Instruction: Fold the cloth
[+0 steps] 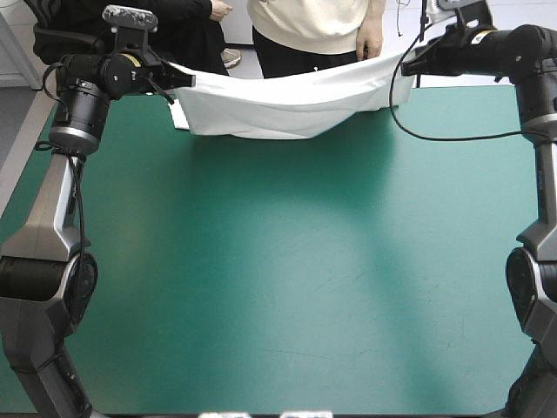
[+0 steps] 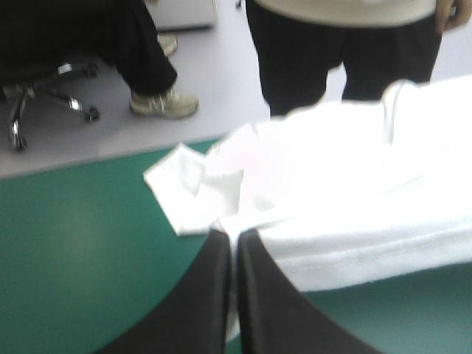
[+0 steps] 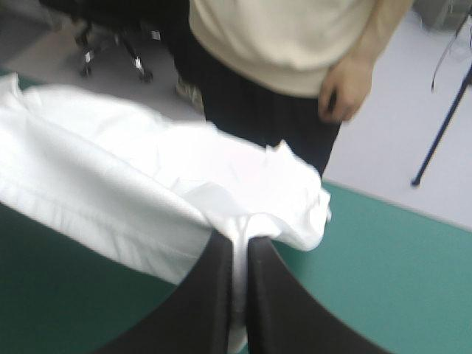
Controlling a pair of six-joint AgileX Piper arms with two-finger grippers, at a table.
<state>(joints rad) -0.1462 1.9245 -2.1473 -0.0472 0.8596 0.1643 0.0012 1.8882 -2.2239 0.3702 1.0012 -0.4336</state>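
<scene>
White T-shirt (image 1: 278,109) slung sagging over the teal-green cover (image 1: 278,279), ends pinched tight by left fingers (image 2: 210,295) and right fingers (image 3: 210,295).

The high view looks forward and down on the table (image 1: 278,287) from behind. The wrist views sit close over the left gripper (image 2: 234,234) and right gripper (image 3: 241,237), facing the far edge; all share the T-shirt (image 1: 278,104).
</scene>
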